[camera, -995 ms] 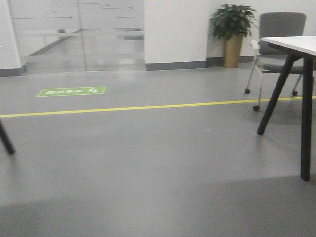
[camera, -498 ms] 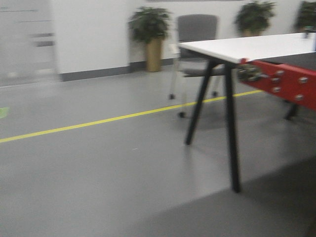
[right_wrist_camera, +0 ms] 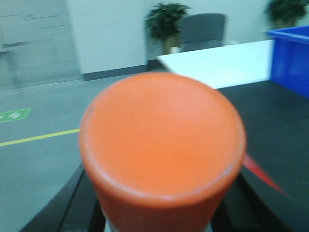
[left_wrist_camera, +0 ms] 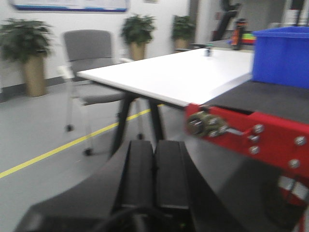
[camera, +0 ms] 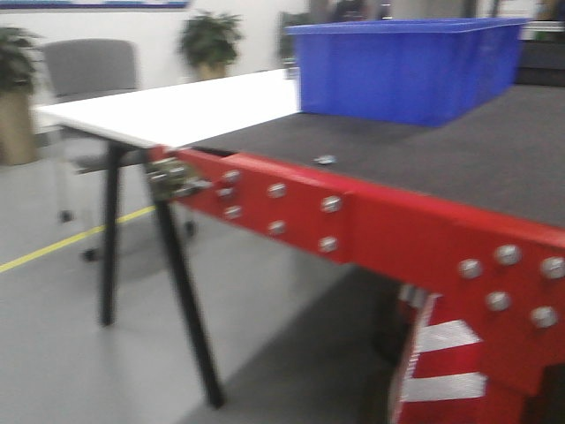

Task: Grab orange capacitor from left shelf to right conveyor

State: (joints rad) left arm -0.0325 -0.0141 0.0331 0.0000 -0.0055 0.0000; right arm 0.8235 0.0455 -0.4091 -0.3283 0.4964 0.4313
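right claw (right_wrist_camera: 159, 220) is pinching the orange capacitor (right_wrist_camera: 161, 140). Dark fingers (right_wrist_camera: 79, 212) flank it on both sides, and its flat end face points at the wrist cam, filling most of that view. Capacitor is in the air, not set down yet. The right conveyor (camera: 424, 150) belt shows behind it and off to one side; can't tell whether it overhangs the belt.

left claw (left_wrist_camera: 154, 150) is pressed together with nothing in it, aimed toward the corner of the conveyor's red side frame (camera: 371, 221).

On the belt: blue bin (camera: 406, 66) toward the far side, plus a small speck (camera: 325, 160) near the frame edge, too blurred to identify. White tabletop (camera: 185, 106) sits right at the conveyor's end, with a grey chair (camera: 88, 71) beyond it. All views are blurred.
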